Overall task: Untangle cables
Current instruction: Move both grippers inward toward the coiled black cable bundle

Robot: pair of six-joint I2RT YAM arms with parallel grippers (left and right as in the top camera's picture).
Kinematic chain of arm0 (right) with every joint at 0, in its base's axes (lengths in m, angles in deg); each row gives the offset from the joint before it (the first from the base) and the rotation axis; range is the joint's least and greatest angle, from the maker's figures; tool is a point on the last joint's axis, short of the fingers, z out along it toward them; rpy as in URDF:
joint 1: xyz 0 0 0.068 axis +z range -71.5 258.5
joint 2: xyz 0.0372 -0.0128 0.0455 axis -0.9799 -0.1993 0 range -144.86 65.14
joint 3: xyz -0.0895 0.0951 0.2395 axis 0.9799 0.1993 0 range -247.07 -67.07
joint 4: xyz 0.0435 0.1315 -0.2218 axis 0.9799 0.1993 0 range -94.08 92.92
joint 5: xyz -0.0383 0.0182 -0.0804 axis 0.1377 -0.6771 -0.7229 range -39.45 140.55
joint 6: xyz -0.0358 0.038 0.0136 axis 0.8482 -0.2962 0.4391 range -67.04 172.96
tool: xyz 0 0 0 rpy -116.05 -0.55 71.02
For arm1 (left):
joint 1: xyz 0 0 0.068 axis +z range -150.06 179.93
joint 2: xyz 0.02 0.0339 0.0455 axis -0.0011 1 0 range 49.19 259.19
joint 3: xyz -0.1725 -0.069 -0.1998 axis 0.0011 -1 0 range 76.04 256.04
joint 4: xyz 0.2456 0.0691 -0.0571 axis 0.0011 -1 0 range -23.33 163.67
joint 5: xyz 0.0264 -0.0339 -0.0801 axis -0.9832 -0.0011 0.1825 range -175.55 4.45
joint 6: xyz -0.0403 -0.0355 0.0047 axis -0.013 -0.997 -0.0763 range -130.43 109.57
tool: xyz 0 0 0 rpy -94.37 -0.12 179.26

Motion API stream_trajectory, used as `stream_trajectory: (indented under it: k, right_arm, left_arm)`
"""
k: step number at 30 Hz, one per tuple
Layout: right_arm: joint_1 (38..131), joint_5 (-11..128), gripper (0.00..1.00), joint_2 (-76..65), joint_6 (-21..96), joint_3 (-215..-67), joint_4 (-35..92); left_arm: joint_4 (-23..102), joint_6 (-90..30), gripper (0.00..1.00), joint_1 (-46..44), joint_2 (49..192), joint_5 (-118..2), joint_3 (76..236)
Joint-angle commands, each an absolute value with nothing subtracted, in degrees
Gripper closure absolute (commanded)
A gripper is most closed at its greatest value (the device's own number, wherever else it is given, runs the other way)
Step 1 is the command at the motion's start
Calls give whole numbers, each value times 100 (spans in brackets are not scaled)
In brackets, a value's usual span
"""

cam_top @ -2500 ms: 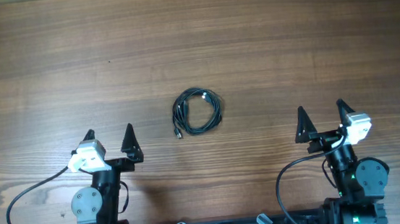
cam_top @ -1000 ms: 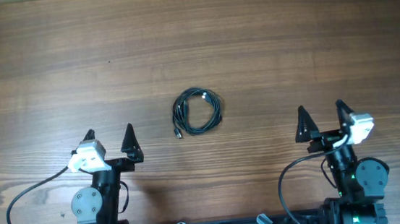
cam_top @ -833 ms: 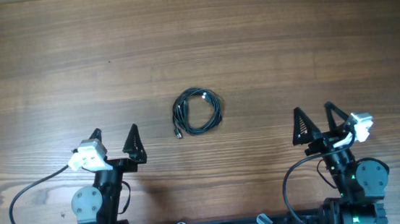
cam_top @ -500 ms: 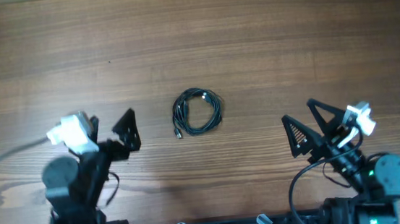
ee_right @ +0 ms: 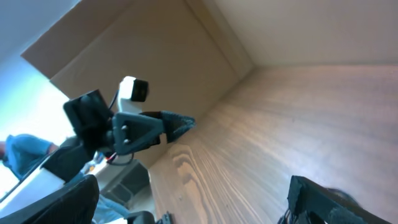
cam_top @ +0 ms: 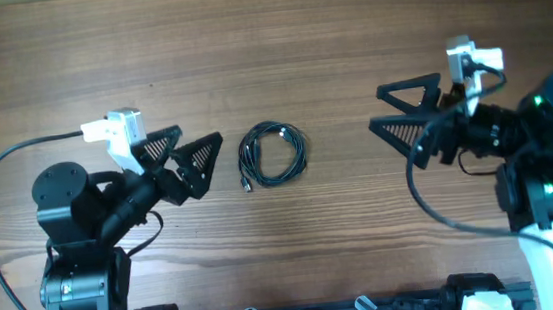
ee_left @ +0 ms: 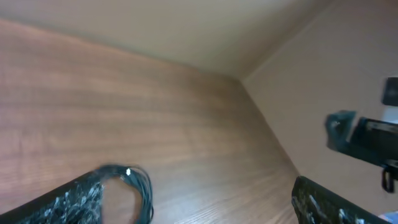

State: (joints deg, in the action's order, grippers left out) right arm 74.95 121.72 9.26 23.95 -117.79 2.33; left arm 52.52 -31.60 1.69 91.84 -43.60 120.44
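Both arms swung forward. The left tool (cam_top: 200, 134) and right tool (cam_top: 375, 108), fingers apart, flank the small coil of thin black cables (cam_top: 250, 157), untouched between them on the brown wooden bench (cam_top: 266, 35).

Left hand (cam_top: 201, 134) and right hand (cam_top: 375, 107) swung inward toward the cables (cam_top: 301, 155).

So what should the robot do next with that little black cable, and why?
Probably reach the left gripper down to the near edge of the cables. They lie bundled in a small coil on the table, and nothing touches them. Both grippers are open, and the left one looks closer than the right gripper.
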Motion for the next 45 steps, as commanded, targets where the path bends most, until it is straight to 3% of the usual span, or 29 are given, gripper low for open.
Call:
stream_trajectory:
  k: [1, 4, 7, 9, 10, 11, 12, 14, 16, 20, 22, 26, 29, 30, 32, 34, 37, 39, 43, 45]
  right_arm:
    - [7513, 10249, 0, 609, 3052, -11884, 1372]
    - [7513, 8396, 0, 379, 3059, -11882, 2841]
    - [7513, 8170, 0, 325, 3450, -11882, 3521]
    - [7513, 8835, 0, 325, 4244, -11882, 3728]
    - [7513, 9875, 0, 325, 5406, -11882, 3988]
    - [7513, 10232, 0, 325, 5850, -11882, 4294]
    - [7513, 10033, 0, 318, 5837, -11882, 4616]
    - [7513, 9598, 0, 292, 5892, -11882, 5145]
    - [7513, 9663, 0, 288, 6399, -11882, 5660]
    - [7513, 9689, 0, 283, 6237, -11882, 5695]
    - [7513, 9672, 28, 281, 5874, -11882, 5171]
    - [7513, 8975, 30, 231, 5052, -11900, 4021]
    - [7513, 8557, 35, 76, 5374, -12201, 4041]
    - [7513, 8446, 33, -1, 5667, -12394, 4316]
    - [7513, 8184, 20, -237, 5983, -12966, 5267]
    - [7513, 8184, 17, -265, 5673, -13038, 5883]
    - [7519, 8179, 11, -281, 5586, -13038, 6640]
    - [7526, 8011, 8, -281, 5597, -13034, 7217]
    - [7749, 7882, 6, -281, 5693, -13034, 7354]
    - [7972, 7884, 5, -281, 5929, -13034, 7120]
  left_arm:
    - [4865, -3190, 0, 130, 9163, -4473, 12160]
    - [4610, -3188, 0, 130, 9163, -4471, 12160]
    - [4594, -3352, 0, 132, 9145, -4423, 12160]
    - [4594, -3555, 0, 130, 9136, -4414, 12160]
    - [4594, -3529, 8, 132, 9136, -4427, 12160]
    - [4566, -3468, 17, 132, 9149, -4427, 12160]
    - [4516, -3470, 28, 132, 9167, -4430, 12160]
    - [4347, -3472, 39, 132, 9219, -4532, 12160]
    - [4076, -3472, 38, 132, 9265, -4823, 12160]
    - [3851, -3466, 36, 130, 9270, -5096, 12160]
    - [3880, -3470, 40, 130, 9294, -5118, 12160]
    - [4341, -3474, 43, -220, 9855, -5297, 12162]
    - [4610, -3466, 42, -860, 10653, -5887, 12359]
    - [4577, -3354, 43, -1159, 11016, -6104, 12547]
    - [4308, -3015, 44, -2003, 11873, -6755, 13137]
    - [4212, -3026, 54, -2512, 12332, -7857, 13353]
    - [4022, -3040, 55, -2648, 12566, -8508, 13351]
    - [3807, -3077, 64, -2644, 12782, -8523, 13342]
    - [3637, -3271, 66, -2644, 13077, -8526, 13342]
    - [3718, -2823, 64, -2670, 13191, -8517, 13342]
